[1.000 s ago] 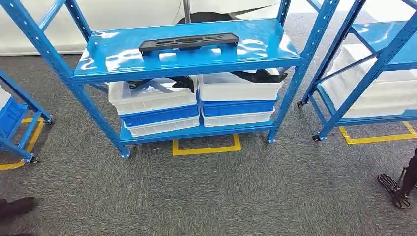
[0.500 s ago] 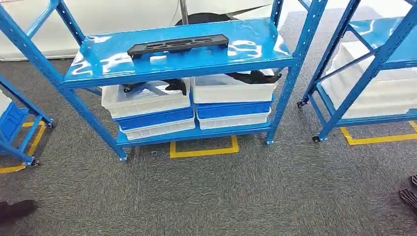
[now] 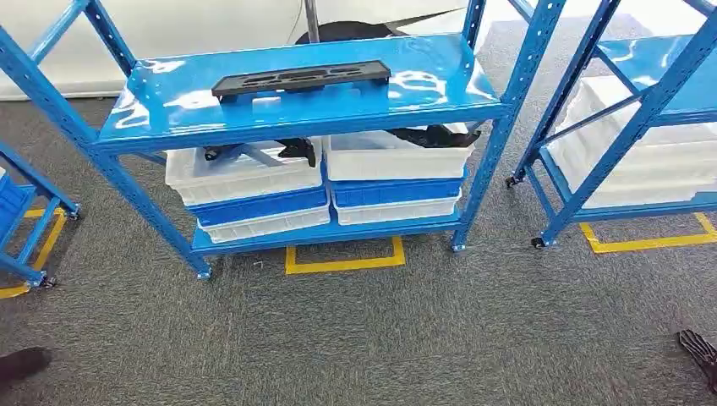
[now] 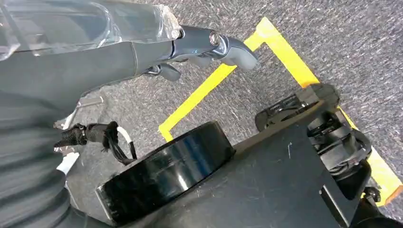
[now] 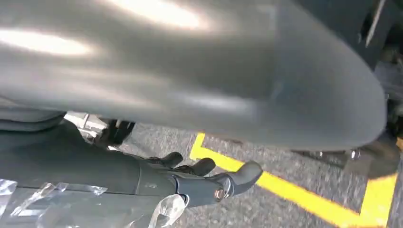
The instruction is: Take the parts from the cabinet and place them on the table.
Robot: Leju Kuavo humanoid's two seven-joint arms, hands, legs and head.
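My left hand (image 4: pixel 209 47) and right hand (image 5: pixel 204 178) hang over the grey carpet (image 3: pixel 380 330), fingers apart, holding nothing. Ahead stands the blue cabinet (image 3: pixel 499 161). A flat black part (image 3: pixel 300 80) lies on its upper shelf, above white and blue bins (image 3: pixel 249 190).

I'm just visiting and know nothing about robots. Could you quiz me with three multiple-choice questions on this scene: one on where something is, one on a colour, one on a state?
1. Where does the long flat black plastic part lie?
A. On the blue metal rack's upper shelf
B. On the carpet
C. Inside a bin

2. What colour is the floor tape outline under the rack?
A. Red
B. Yellow
C. Green

3. What is the robot's left hand holding?
A. A bin
B. The black part
C. Nothing

Answers: 1 A, it rests on the glossy shelf top. 2 B, the tape is yellow. 3 C, its fingers hang free above the carpet.
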